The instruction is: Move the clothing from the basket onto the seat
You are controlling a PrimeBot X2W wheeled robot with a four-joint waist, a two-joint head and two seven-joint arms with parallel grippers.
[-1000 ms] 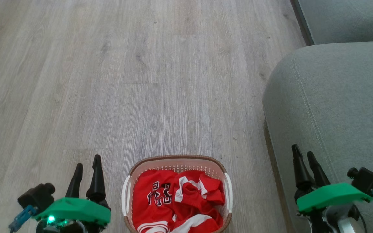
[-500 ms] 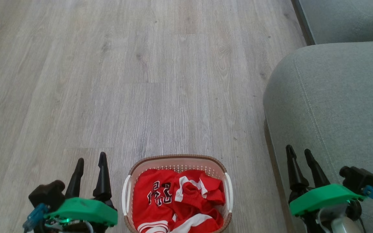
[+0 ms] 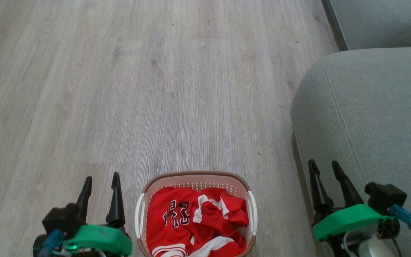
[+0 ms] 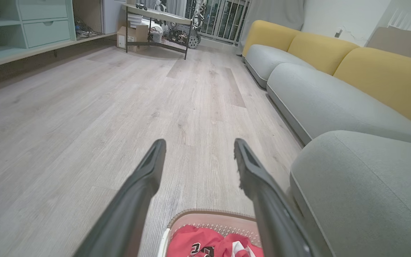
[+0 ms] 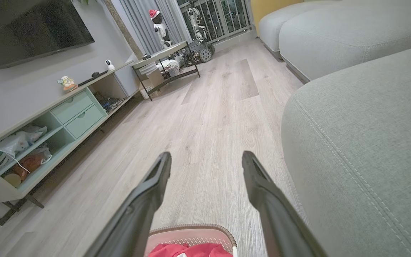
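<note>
The red clothing [image 3: 194,221] with white trim and black lettering lies crumpled inside the pinkish-tan basket [image 3: 195,175] with a brown rim, on the floor at the bottom middle of the head view. To the basket's left my left gripper [image 3: 101,178] stands open and empty. My right gripper [image 3: 323,163] is open and empty to the basket's right, in front of the grey-green seat [image 3: 373,107]. The left wrist view has the basket [image 4: 205,214] and clothing [image 4: 198,242] below the fingers, the seat [image 4: 362,185] at right. The right wrist view shows the basket rim [image 5: 191,228] and seat [image 5: 362,142].
Pale wood floor [image 3: 155,89] stretches ahead of the basket. More grey cushions with yellow backs [image 4: 319,50] line the right wall. A low shelf unit [image 5: 48,121] runs along the left, with a small table [image 5: 162,57] at the far end.
Both grippers have drifted inward toward the basket, the left one to the right and slightly lower, the right one to the left. The basket and clothing have not moved.
</note>
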